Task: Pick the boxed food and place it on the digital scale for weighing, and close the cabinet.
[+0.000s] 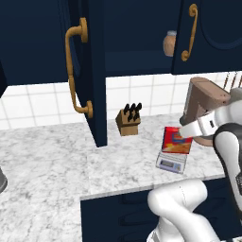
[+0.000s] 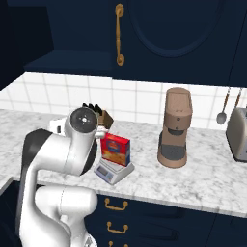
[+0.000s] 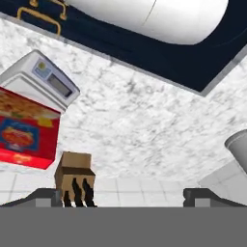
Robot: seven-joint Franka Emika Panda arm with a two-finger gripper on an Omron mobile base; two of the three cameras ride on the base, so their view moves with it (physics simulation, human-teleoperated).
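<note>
The boxed food (image 1: pixel 177 140) (image 2: pixel 116 148), red-fronted with a blue oval logo, stands upright on the small silver digital scale (image 1: pixel 170 163) (image 2: pixel 113 171) on the marble counter. In the hand view, which is rolled upside down, the boxed food (image 3: pixel 26 128) and the scale (image 3: pixel 41 79) lie to the left. My gripper (image 3: pixel 124 198) is open and apart from the box, with nothing between its fingertips (image 3: pixel 48 197). The navy wall cabinet has its left door (image 1: pixel 94 71) swung open toward me. Its right door (image 1: pixel 212 33) is shut.
A tan jar (image 1: pixel 169 42) sits on the open cabinet's shelf. A knife block (image 1: pixel 128 120) (image 3: pixel 75 178) stands at the tiled wall behind the scale. A brown coffee machine (image 2: pixel 174 128) is right of the scale, a toaster (image 2: pixel 239 132) farther right. Navy drawers (image 2: pixel 144 217) run below the counter.
</note>
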